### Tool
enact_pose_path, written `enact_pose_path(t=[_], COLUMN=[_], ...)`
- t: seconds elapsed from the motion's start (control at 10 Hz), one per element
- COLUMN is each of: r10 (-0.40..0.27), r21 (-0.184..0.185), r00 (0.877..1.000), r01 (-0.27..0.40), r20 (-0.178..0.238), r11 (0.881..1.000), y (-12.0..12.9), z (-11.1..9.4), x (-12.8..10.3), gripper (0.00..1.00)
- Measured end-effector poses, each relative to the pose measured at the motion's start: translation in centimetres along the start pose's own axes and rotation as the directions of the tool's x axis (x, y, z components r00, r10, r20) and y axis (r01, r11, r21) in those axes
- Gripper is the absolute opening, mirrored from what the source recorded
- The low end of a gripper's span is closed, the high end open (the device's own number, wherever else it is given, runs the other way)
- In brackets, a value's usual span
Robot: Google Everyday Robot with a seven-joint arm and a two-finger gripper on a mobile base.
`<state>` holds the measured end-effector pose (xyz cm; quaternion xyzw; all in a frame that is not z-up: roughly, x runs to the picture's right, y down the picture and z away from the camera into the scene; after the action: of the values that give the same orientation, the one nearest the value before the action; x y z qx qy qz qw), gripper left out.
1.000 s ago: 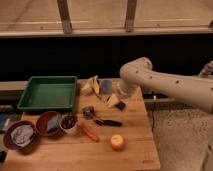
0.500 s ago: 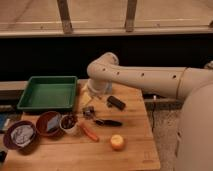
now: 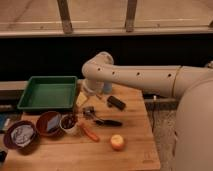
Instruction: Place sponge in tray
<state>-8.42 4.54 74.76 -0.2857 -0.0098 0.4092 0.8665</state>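
Note:
The green tray (image 3: 30, 102) sits at the table's back left, with nothing visible inside it. A pale yellow finger of my gripper is just off the tray's right edge, well above the table. My gripper (image 3: 89, 91) is at the end of the white arm, open and well above the table. I cannot tell whether the sponge is held or resting on the table. The arm (image 3: 145, 77) reaches in from the right.
On the wooden table (image 3: 135, 155) are a black block (image 3: 116, 103), a dark utensil (image 3: 107, 122), a small metal item (image 3: 89, 111), an orange carrot-like piece (image 3: 90, 133), a round yellow fruit (image 3: 117, 142), a cup (image 3: 69, 123) and two bowls (image 3: 48, 123) (image 3: 20, 135).
The arm has swung left across the table, and the gripper has moved from near the black block to the tray's right edge.

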Motion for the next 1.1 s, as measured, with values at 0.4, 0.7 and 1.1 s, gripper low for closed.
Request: enact_pose_path(t=[0.4, 0.7, 1.1], r10=[-0.106, -0.239, -0.363], r21=[0.029, 0.032, -0.026], r00=[0.994, 0.971, 0.931], r01=[0.105, 0.239, 0.362], r20=[0.011, -0.003, -0.048], r11=[0.994, 0.971, 0.932], y=[2.4, 6.5, 11.7], z=[-0.8, 0.3, 3.9], x=[-3.1, -7.9, -9.4], gripper=[0.76, 0.76, 0.76])
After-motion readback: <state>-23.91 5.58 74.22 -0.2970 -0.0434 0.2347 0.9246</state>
